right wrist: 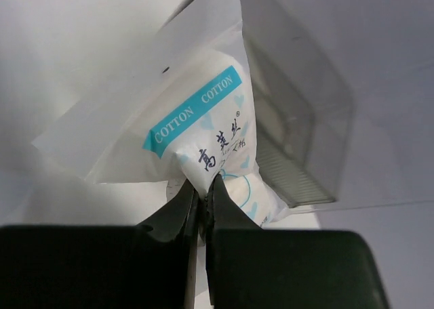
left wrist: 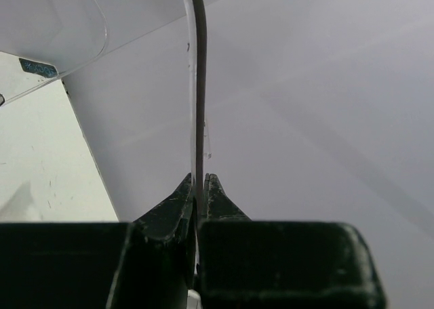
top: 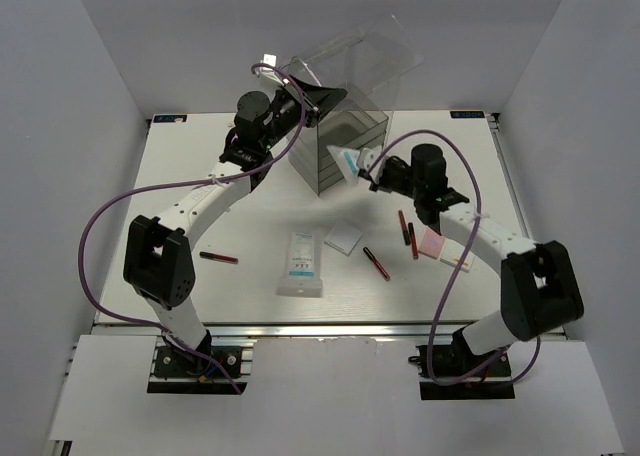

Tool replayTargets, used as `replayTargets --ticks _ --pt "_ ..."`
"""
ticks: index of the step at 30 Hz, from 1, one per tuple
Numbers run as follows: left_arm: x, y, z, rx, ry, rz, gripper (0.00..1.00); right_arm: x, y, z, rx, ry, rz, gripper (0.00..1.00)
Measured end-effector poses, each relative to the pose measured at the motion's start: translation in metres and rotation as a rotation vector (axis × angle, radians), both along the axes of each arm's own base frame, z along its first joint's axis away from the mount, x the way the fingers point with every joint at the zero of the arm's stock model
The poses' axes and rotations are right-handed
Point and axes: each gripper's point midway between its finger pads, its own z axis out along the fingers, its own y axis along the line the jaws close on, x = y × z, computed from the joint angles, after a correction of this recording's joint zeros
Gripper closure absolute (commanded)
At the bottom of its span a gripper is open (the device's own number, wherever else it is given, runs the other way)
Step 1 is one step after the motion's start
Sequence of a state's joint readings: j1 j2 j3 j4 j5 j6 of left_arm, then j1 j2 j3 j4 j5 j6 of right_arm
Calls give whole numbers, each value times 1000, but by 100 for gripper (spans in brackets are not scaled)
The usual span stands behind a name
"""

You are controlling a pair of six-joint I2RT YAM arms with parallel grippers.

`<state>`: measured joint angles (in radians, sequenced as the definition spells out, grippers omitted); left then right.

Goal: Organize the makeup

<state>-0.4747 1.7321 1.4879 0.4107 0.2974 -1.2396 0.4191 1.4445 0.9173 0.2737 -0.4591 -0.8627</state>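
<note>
Right wrist view: my right gripper [right wrist: 201,187] is clenched on a white packet [right wrist: 203,119] whose teal band reads "COTTON COTTON", just beside the clear drawer box [top: 360,136] at the far middle. My left gripper [left wrist: 198,183] pinches the box's clear panel [left wrist: 195,85].

The cotton pad packet [right wrist: 210,133] is white, with a turquoise band that carries white letters, and with dark blue characters and pale blue hearts. The fingers [right wrist: 178,213] under it are black. On the white desk [top: 185,141] there are a white packet with blue print [top: 302,263], a pink palette [top: 432,242], a white pad [top: 343,238] and red-and-black pencils [top: 376,263]. The drawer box [top: 352,136] is clear.
</note>
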Motion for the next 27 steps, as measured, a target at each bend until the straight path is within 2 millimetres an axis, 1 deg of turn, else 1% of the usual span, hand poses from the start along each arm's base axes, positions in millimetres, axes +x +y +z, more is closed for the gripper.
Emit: replayTargets --ticks 4,7,10,12,14,15,16,18,19,21,22,25,27 --pt "0 0 0 0 0 0 100 49 4 28 75 -107 -113 100" --pt "0 0 0 0 -1 0 100 75 8 45 119 -176 -163 100" --pt "0 0 0 0 0 0 100 95 12 62 151 -253 -188 100" --pt "0 0 0 0 0 0 100 105 16 69 164 -309 -195 100" --pt "0 0 0 0 -1 0 100 113 21 70 166 -360 -190 100" --pt "0 0 0 0 -1 0 100 116 24 67 160 -379 -188 100" --pt "0 0 0 0 -1 0 100 118 25 65 156 -387 -186 95" --pt "0 0 0 0 -1 0 100 126 34 55 140 -410 -174 85" --pt "0 0 0 0 -1 0 100 131 37 50 132 -419 -172 75" --pt "0 0 0 0 -1 -1 100 139 43 44 121 -439 -169 63" --pt "0 0 0 0 -1 -1 100 144 46 42 114 -449 -170 49" --pt "0 0 0 1 0 -1 100 155 51 41 101 -476 -176 28" --pt "0 0 0 0 -1 -1 100 156 51 43 92 -490 -175 24"
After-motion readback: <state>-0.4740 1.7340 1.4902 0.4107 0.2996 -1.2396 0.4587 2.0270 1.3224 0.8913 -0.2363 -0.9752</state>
